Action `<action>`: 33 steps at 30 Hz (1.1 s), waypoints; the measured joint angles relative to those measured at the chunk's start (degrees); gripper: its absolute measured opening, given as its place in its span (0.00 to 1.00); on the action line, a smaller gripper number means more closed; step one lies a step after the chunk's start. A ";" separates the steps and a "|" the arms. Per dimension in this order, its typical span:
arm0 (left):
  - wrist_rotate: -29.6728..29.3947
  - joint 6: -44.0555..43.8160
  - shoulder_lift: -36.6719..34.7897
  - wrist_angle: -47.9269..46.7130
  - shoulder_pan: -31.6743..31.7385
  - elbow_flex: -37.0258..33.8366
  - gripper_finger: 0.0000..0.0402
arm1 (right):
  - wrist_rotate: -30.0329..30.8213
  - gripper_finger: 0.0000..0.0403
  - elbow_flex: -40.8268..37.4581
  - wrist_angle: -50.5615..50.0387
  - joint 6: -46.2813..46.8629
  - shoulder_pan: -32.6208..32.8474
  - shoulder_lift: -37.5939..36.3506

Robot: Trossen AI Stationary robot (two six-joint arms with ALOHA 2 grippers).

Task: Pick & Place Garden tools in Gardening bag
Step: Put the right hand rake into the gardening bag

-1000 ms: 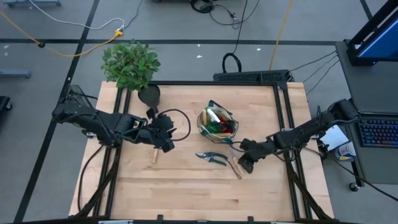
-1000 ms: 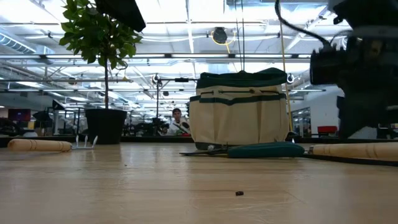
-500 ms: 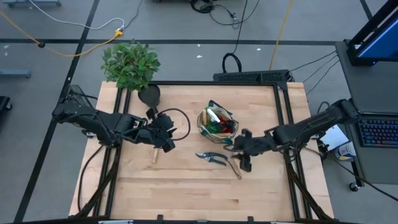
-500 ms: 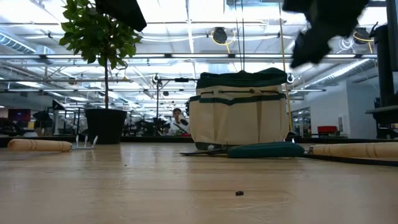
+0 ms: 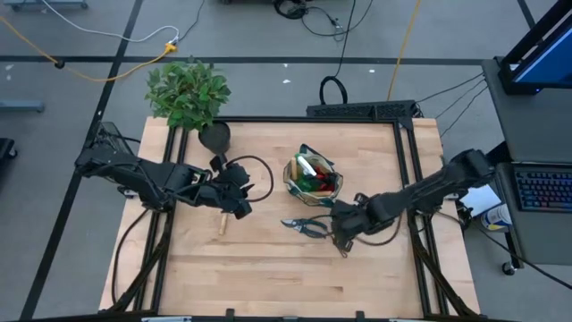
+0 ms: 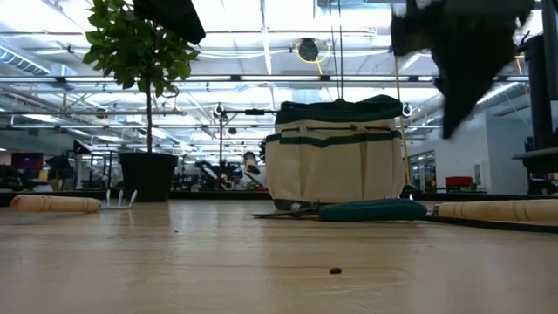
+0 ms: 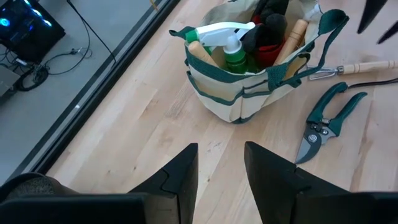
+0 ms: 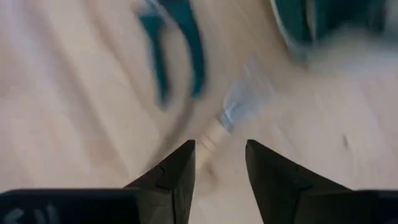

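Note:
The gardening bag [image 5: 313, 176] stands on its base at the table's middle, with a green-white spray bottle [image 7: 227, 37], a dark glove and wooden handles inside. Dark pruning shears [image 5: 304, 226] lie flat on the table near the bag, and they also show in the left wrist view [image 7: 326, 121]. A wooden-handled tool [image 5: 340, 241] lies beside them. My right gripper [image 5: 343, 228] is open above this tool, whose handle [image 8: 213, 135] shows just ahead of the fingers. My left gripper [image 5: 239, 201] is open and empty, left of the bag. A wooden-handled fork [image 5: 222, 222] lies by it.
A leafy potted plant [image 5: 188, 92] stands at the far left corner, in a black pot [image 5: 214, 137]. A black cable loops in the air by my left gripper [image 5: 259, 179]. Bare wood lies along the near edge [image 5: 268, 277].
My right gripper has risen off the table. It now stands over the wooden-handled tool, beside the shears. The tools and the bag have stayed where they were.

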 joint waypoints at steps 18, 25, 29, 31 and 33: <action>0.02 0.86 0.00 -0.14 0.00 0.02 0.34 | -5.87 0.46 0.04 4.55 7.70 0.37 10.24; 0.06 1.14 0.00 -0.14 -0.02 0.01 0.34 | -5.89 0.50 -2.63 6.16 11.34 0.39 10.20; 0.09 1.16 0.00 -0.14 -0.02 0.02 0.34 | -5.99 0.47 -7.08 8.82 13.52 0.35 10.22; 0.09 1.16 0.00 -0.14 -0.02 0.02 0.34 | -5.87 0.45 -8.87 11.12 13.41 0.35 9.95; 0.11 1.17 0.00 -0.14 -0.01 0.02 0.34 | -5.66 0.42 -10.06 12.41 12.15 0.32 9.87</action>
